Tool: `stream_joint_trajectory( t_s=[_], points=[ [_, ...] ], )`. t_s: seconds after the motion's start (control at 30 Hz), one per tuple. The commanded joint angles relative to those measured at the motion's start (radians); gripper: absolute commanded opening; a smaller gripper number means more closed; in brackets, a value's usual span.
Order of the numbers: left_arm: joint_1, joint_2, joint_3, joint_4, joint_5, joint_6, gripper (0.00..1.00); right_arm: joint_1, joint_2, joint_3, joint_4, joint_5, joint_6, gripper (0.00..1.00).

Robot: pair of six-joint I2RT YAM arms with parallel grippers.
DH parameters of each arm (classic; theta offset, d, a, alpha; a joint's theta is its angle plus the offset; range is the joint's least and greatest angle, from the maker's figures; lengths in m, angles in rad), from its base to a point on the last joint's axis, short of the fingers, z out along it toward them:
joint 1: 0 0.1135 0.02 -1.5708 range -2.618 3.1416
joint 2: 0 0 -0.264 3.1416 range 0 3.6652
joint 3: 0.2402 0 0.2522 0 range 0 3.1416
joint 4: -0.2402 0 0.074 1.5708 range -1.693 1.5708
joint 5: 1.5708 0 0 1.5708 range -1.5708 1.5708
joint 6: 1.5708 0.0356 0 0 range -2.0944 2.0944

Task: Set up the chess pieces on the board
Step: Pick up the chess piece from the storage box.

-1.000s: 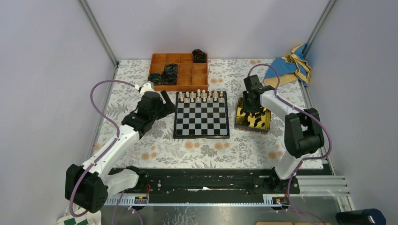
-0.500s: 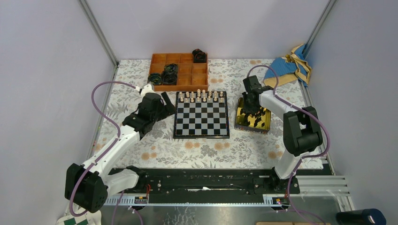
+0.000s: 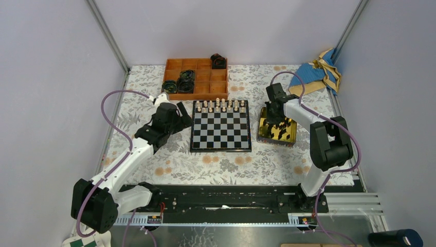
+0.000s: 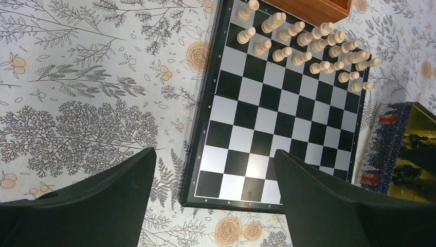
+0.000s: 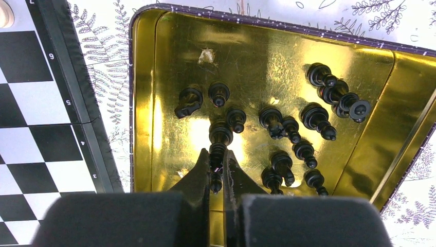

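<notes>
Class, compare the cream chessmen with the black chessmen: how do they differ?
Cream chessmen stand in two neat rows on the board; black chessmen sit scattered in the gold tin. No cream chessman is touched; the right gripper pinches one black chessman. Both are tiny chess pieces.

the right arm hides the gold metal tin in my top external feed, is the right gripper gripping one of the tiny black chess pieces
Observer: Yes. In the right wrist view the right gripper is shut on one tiny black chess piece, low inside the gold metal tin.
Operator: are the others standing or tipped over
Observer: Several loose black pieces stand upright, and a few of them touch one another near the tin's right wall.
Operator: left gripper carrying anything
Observer: No. The left wrist view shows the left gripper open and empty, above the near edge of the black and silvery-white chessboard.
</notes>
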Motion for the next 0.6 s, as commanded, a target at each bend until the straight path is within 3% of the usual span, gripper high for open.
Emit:
stream_joint_trajectory(
  t_s=[0.0,0.57],
  points=[
    [-0.009,-0.014,-0.008,0.027,-0.022,-0.009,0.92,0.010,-0.054,0.020,-0.011,0.029,-0.006,0.00],
    [-0.010,-0.022,0.009,0.020,-0.037,-0.001,0.92,0.036,-0.140,0.082,-0.047,0.011,-0.021,0.00]
  ],
)
